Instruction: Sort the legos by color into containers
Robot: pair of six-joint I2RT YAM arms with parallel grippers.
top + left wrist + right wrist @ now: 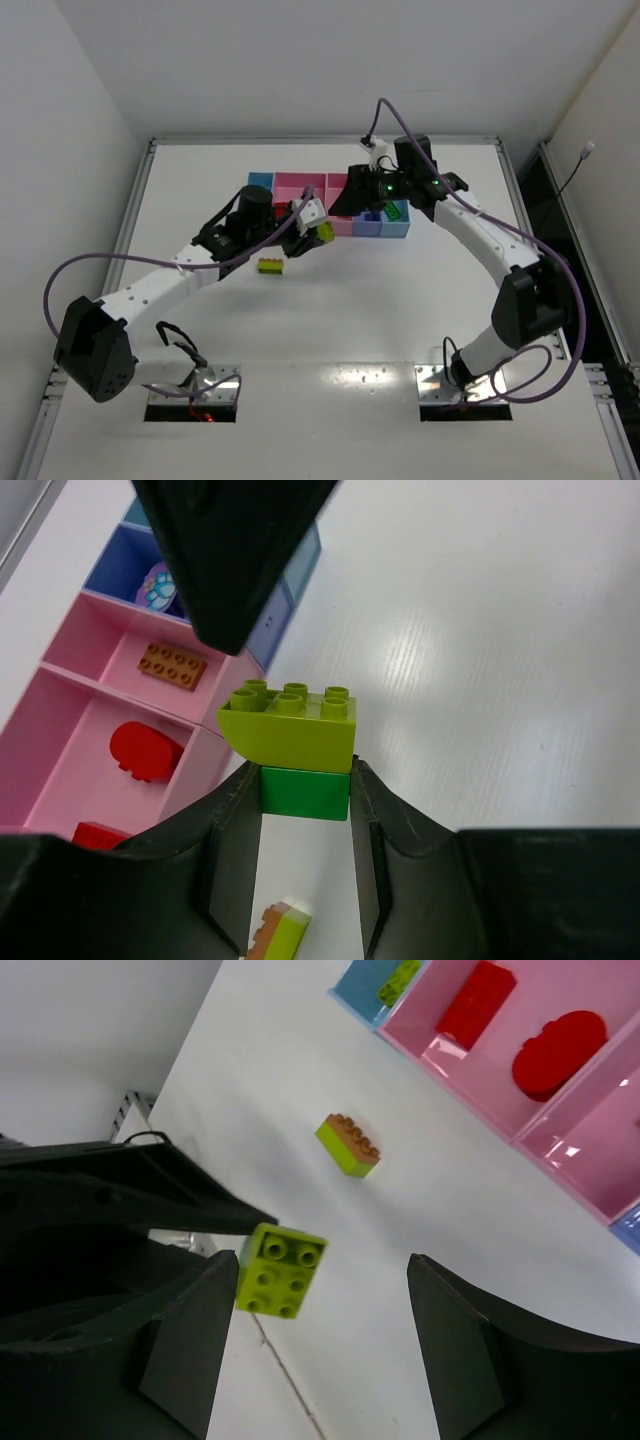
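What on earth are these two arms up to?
It is a colour-sorting job. The left tool is shut on a green brick with a lime sloped brick stuck on top, near the pink tray that holds red pieces. The right tool is open, holding nothing, pointed toward that stack. Another lime-and-orange brick lies loose on the table.

The wide pink tray (60,760) runs off the left wrist view's edge, and a red brick (97,833) at its near end is half covered by a finger of the left gripper (304,798); the green brick (304,785) clamped there shows us one face only. Beyond that tray a dark shape (235,550) hides part of the periwinkle tray (115,565), whose pale piece (158,586) we cannot identify. From above, the right gripper (348,203) masks its neighbours.
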